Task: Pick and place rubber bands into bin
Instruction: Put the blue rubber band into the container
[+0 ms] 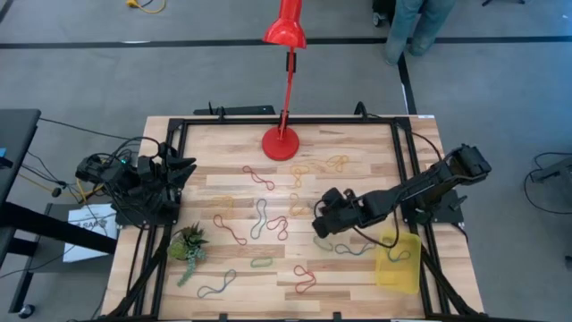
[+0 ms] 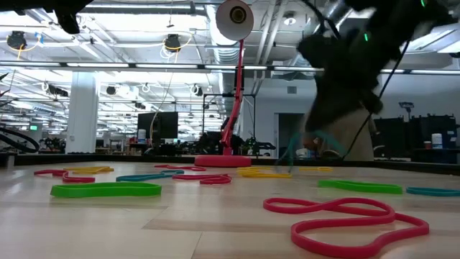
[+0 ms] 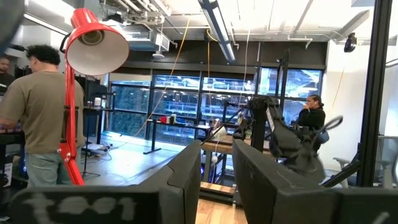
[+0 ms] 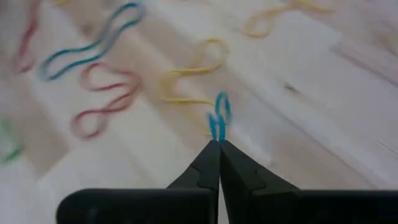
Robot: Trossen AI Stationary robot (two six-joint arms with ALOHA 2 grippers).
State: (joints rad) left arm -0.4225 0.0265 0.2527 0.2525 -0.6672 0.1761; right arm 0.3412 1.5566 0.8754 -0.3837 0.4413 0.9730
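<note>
Pinching a blue rubber band (image 4: 217, 118) in closed fingertips, right gripper (image 4: 219, 144) hangs over mid-table | bin (image 1: 399, 265) sits near right front corner | left gripper (image 3: 216, 163) waits at left edge, fingers apart, holding nothing | risk: thin loop, barely caught, may slip free.

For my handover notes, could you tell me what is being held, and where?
The right gripper pinches a blue rubber band near its middle; the left gripper holds nothing.

Red lamp (image 1: 285, 80), perhaps a leafy plant (image 1: 189, 243)
</note>
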